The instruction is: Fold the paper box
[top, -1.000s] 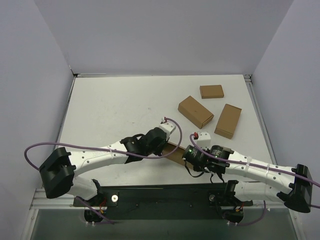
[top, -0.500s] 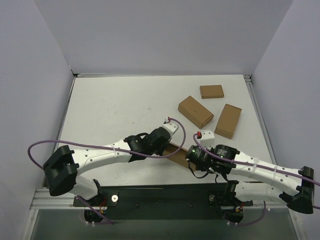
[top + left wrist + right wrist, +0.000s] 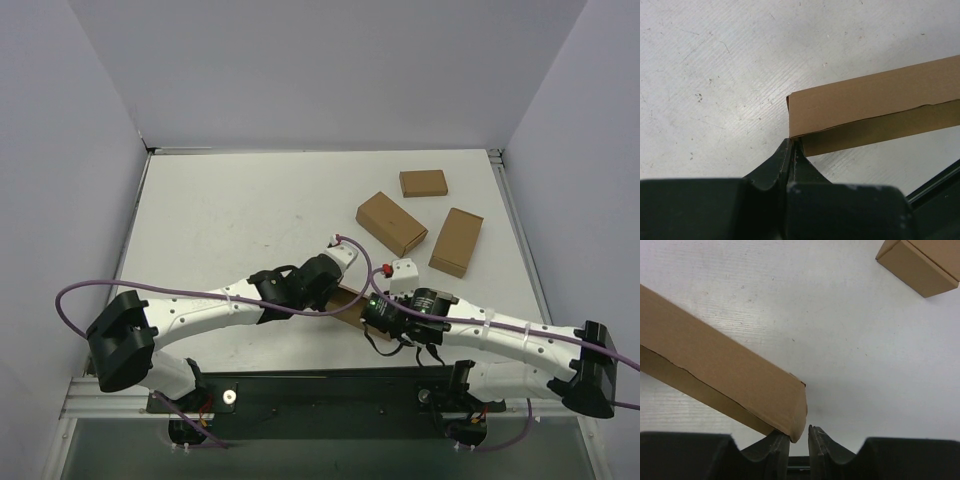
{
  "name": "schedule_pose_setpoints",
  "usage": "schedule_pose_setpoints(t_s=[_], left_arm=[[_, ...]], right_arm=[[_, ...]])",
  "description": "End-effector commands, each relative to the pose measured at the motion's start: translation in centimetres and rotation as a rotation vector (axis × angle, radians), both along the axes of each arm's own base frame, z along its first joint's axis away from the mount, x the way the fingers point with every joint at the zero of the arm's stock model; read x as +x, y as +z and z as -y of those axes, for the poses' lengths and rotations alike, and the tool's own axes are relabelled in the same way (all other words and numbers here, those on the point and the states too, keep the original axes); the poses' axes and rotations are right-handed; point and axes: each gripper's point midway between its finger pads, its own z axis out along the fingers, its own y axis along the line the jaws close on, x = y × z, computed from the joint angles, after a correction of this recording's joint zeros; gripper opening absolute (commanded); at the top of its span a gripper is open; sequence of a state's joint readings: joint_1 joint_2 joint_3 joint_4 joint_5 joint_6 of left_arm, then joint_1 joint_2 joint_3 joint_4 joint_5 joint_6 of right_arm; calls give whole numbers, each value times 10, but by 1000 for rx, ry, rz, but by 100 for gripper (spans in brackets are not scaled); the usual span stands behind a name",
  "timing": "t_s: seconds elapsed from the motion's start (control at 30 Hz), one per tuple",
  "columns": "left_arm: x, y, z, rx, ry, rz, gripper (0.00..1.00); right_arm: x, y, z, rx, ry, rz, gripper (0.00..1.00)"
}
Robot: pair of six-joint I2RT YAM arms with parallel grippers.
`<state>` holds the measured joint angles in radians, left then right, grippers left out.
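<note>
White, scuffed table [image 3: 220, 210] carrying three small brown boxes [image 3: 391, 223], lying flat and grouped toward two o'clock.

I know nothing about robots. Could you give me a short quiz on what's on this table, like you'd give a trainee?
1. How many small brown boxes lie on the table beyond the arms?
2. True or false: the left hand has its fingers spread wide.
3. The right hand has its fingertips at: A) a corner of the long paper box; B) a small box; C) the table's edge.
Key: 1 three; 2 false, they are pressed together; 3 A.
</note>
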<state>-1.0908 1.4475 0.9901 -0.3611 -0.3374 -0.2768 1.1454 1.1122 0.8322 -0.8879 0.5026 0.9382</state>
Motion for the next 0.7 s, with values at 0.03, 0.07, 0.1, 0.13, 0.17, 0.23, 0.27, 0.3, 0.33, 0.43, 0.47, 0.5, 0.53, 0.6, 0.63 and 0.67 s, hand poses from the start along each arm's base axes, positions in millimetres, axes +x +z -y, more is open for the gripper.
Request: schedule_pose_setpoints(t_s=[0.03, 0.07, 0.1, 0.13, 0.17, 0.23, 0.27, 0.3, 0.33, 0.43, 0.47, 0.5, 0.53, 0.6, 0.63, 0.67], left_arm=[[-1, 4, 2, 12, -16, -4, 0], [-1, 3, 2, 17, -21, -3, 0], [-1, 3, 2, 20, -25, -1, 0], [-1, 3, 2, 31, -37, 3, 0], [-1, 1, 1, 39, -43, 4, 0], [-1, -1, 2, 63, -61, 12, 0], [-1, -1, 1, 75, -62, 21, 0], [-1, -2, 2, 82, -65, 24, 0], [-2, -3, 2, 96, -73, 28, 0], [0, -3, 1, 126, -69, 48, 0], [0, -2, 1, 131, -69, 56, 0], [1, -3, 0, 136, -68, 58, 0], [1, -2, 1, 136, -69, 62, 0], [2, 1, 2, 135, -69, 71, 0], [2, 3, 2, 136, -70, 76, 0], [2, 3, 3, 138, -71, 80, 0]], right_arm=[[10, 1, 10, -65, -16, 46, 9], [10, 2, 9, -58, -9, 40, 6], [10, 5, 7, -45, -12, 35, 2], [11, 9, 5, -17, -13, 37, 0], [10, 12, 3, 4, -15, 30, 0], [10, 16, -1, 60, -15, -1, 0], [9, 17, -2, 79, -14, -13, 0], [7, 17, -5, 101, 6, -42, 0], [11, 19, -5, 134, -11, -44, 0], [10, 18, -11, 197, 8, -87, 0], [11, 16, -8, 211, -12, -104, 0], [11, 14, -9, 223, -9, -119, 0], [9, 13, -16, 262, 7, -147, 0], [10, 9, -15, 287, -12, -175, 0], [11, 8, -18, 307, -10, -182, 0], [10, 7, -20, 329, -5, -207, 0]])
